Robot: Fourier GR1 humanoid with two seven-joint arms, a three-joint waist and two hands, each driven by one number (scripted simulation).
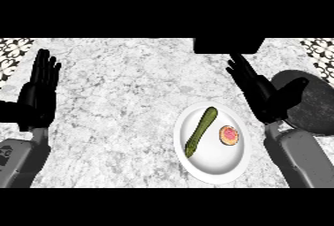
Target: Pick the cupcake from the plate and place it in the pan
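Note:
A white plate point(218, 165) lies on the marble counter at lower centre-right. On its right half sits the cupcake point(229, 135), tan with a pink top. My right hand point(266, 98) is open, fingers straight and pointing up-left, just above and right of the plate, apart from the cupcake. Its thumb reaches over the dark round pan point(312, 110) at the right edge, which the hand and forearm partly hide. My left hand point(38, 95) rests open at the left edge, fingers up.
A long green cucumber-like vegetable point(201, 131) lies diagonally on the plate's left half, beside the cupcake. A dark block point(228, 45) sits at the counter's far edge above my right hand. Patterned tiles point(14, 55) show at both top corners.

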